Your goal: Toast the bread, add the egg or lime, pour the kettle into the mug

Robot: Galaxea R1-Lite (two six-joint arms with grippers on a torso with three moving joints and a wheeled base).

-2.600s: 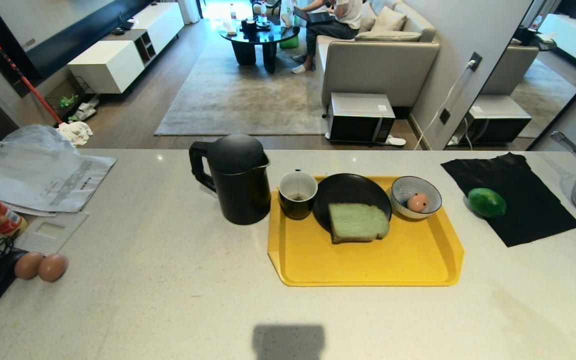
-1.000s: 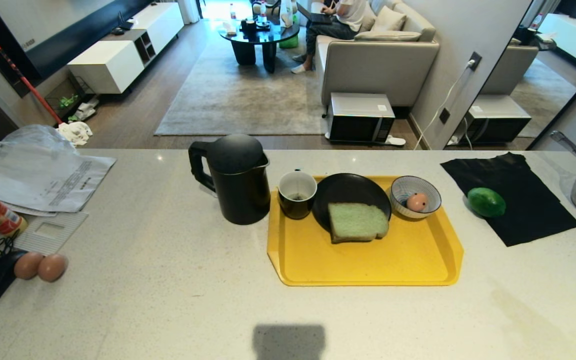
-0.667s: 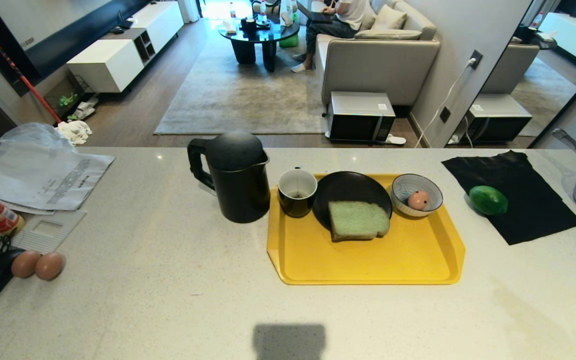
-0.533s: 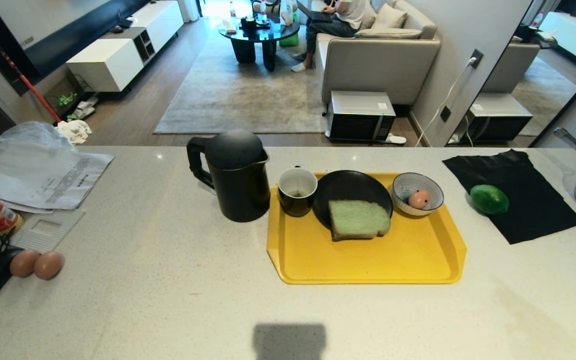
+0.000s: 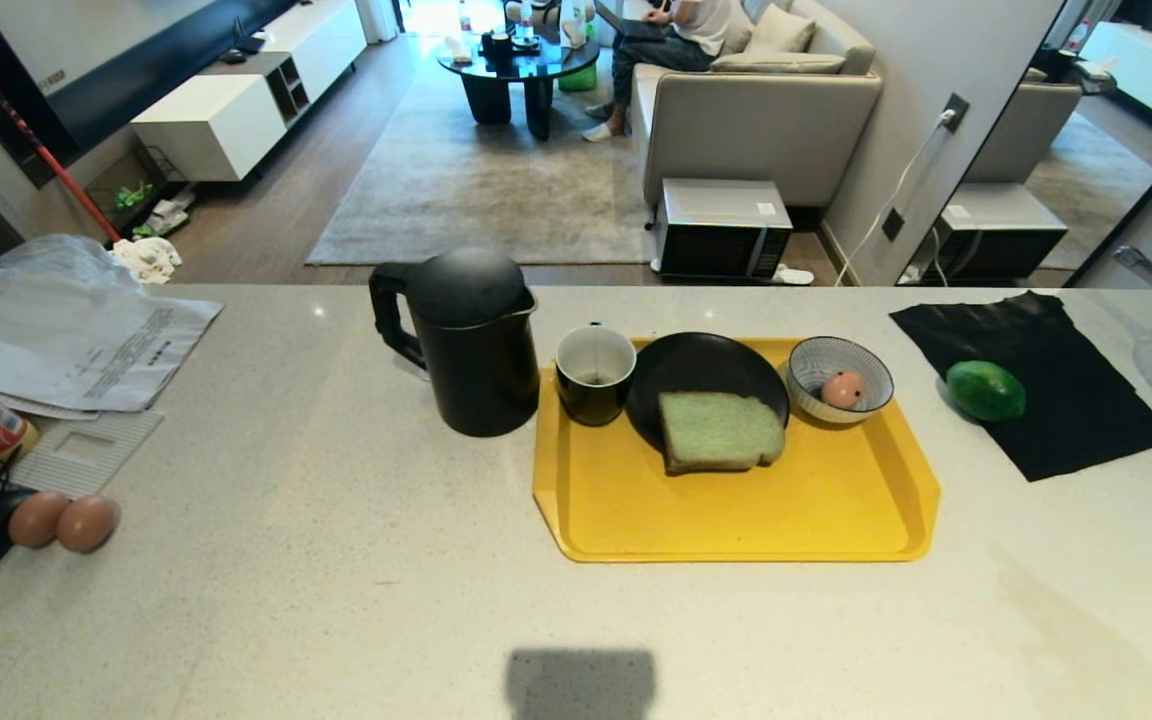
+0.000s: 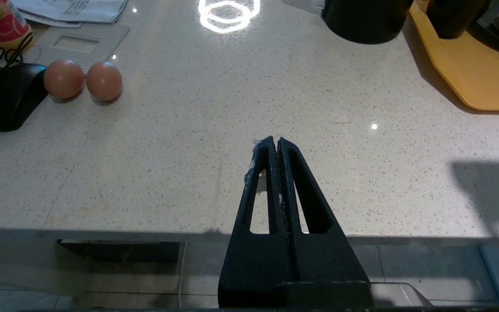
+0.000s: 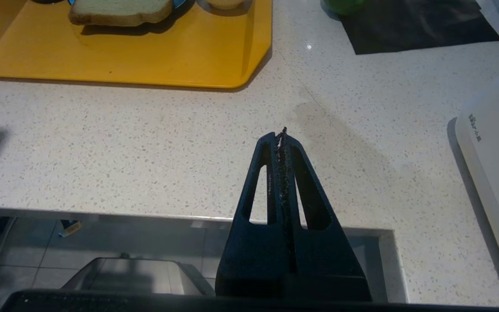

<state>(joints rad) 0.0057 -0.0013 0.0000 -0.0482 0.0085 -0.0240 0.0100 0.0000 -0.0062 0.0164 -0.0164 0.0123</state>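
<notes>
Left gripper (image 6: 278,141) and right gripper (image 7: 282,132) parked at near bench (image 5: 336,560) edge, fingers clenched, nothing grasped. Yellow tray (image 5: 736,520) mid-bench: bread (image 5: 719,430) half on black plate (image 5: 701,375), mug (image 5: 595,372) at tray's left corner, egg (image 5: 844,389) in striped bowl (image 5: 816,365). Kettle (image 5: 468,342) just left of tray. Lime (image 5: 985,390) on black cloth (image 5: 1036,380), right. Judged: no step begun; toasting first. Next move calls for fingers released, arm carried to bread.

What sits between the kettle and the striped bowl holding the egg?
In the head view, the mug and then the black plate carrying the bread lie between the kettle and the striped bowl.
</notes>
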